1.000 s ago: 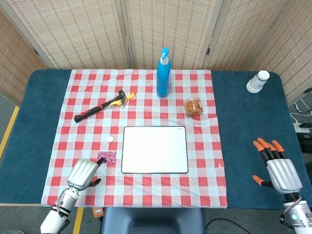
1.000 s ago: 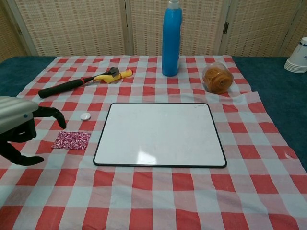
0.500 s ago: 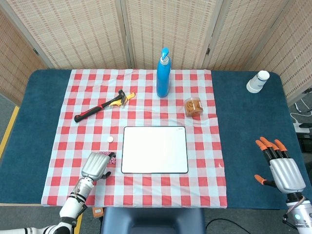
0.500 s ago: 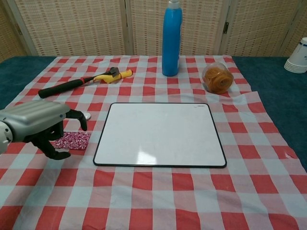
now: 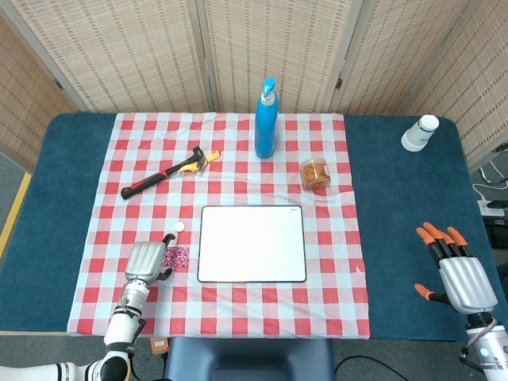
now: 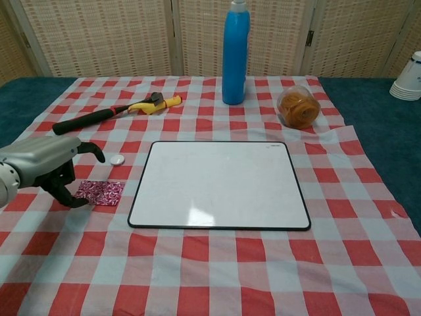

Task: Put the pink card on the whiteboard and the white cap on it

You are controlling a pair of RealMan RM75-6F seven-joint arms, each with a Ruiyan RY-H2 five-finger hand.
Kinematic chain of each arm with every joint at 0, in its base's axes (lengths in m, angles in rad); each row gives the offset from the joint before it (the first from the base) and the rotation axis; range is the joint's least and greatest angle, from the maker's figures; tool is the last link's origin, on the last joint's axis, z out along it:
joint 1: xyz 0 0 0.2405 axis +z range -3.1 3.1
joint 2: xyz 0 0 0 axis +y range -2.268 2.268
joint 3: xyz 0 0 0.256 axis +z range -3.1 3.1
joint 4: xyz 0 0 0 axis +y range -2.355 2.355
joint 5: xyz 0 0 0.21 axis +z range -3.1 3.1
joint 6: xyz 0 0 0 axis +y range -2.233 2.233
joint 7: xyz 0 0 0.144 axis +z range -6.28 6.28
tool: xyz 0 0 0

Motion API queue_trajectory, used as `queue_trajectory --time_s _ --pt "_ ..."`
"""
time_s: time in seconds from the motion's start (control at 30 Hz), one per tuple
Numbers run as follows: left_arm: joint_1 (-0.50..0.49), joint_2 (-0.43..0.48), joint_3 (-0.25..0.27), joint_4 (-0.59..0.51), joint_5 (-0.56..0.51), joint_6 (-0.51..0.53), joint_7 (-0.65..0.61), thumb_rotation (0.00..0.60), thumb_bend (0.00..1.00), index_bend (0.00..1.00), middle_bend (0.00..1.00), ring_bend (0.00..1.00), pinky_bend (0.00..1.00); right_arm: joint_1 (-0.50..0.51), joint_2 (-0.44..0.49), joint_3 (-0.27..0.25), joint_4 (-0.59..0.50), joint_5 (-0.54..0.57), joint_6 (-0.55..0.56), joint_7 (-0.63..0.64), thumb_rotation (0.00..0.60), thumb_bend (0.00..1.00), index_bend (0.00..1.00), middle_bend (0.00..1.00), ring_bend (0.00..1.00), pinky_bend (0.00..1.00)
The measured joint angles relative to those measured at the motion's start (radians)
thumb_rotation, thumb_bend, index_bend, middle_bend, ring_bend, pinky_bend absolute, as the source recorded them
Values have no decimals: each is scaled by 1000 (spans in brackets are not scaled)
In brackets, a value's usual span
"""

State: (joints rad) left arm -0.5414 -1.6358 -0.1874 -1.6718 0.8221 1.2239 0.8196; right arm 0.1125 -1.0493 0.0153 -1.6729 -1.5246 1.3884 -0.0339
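Left hand (image 6: 46, 163) hovers over the pink card's (image 6: 100, 192) left end with fingers curled, holding nothing, card flat beside the whiteboard (image 6: 219, 185), white cap (image 6: 117, 158) nearby, and that thin card could slide away under a fumbled pinch.

Left hand (image 6: 41, 164) low, fingers curled (right hand (image 5: 459, 278) spread).

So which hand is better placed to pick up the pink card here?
Left. The left hand sits right at the pink card, just left of the whiteboard, fingers curled over the card's left end. The right hand is open, far off over the bare blue table.
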Motion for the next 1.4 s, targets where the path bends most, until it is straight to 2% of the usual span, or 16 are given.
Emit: queue_trajectory --time_s 0.63,0.73,1.4 --pt "-30 -40 18 61 -66 15 -1 600 274 281 1000 1000 1000 -4 5 2 2 -2 10 14 600 71 0 0 0 0" --pt "-37 -38 16 64 -79 10 3 600 303 281 1000 1000 1000 -4 4 2 3 0 9 13 600 70 0 0 0 0" --pt "-85 -27 18 64 -172 -7 39 600 318 312 1000 1000 1000 -5 6 4 3 -1 14 20 600 70 0 0 0 0"
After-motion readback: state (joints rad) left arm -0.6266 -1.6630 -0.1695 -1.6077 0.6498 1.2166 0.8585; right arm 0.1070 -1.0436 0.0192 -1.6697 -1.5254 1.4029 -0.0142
